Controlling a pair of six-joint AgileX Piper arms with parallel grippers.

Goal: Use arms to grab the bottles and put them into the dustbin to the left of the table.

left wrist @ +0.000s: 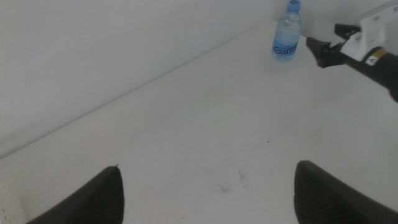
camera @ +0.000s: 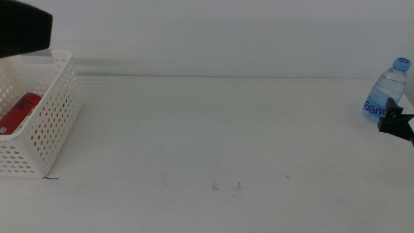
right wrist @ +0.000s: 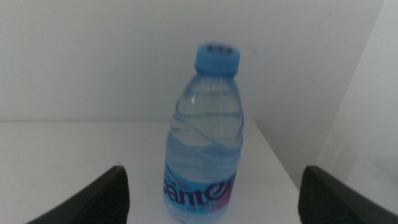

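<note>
A small water bottle (camera: 388,90) with a blue cap and blue label stands upright at the table's far right edge. My right gripper (camera: 396,120) hangs just in front of it. In the right wrist view the bottle (right wrist: 205,143) is centred ahead of my right gripper (right wrist: 212,170), whose jaws are open and set wide to either side without touching it. The white perforated dustbin (camera: 55,110) stands at the left with a red can (camera: 19,113) lying inside. Above the bin is my left arm (camera: 22,26); its gripper (left wrist: 208,168) is open and holds nothing.
The white table (camera: 213,129) has a few small dark specks near the front middle. A plain white wall runs along the back. The left wrist view also shows the bottle (left wrist: 287,37) with the right arm's gripper (left wrist: 320,50) beside it.
</note>
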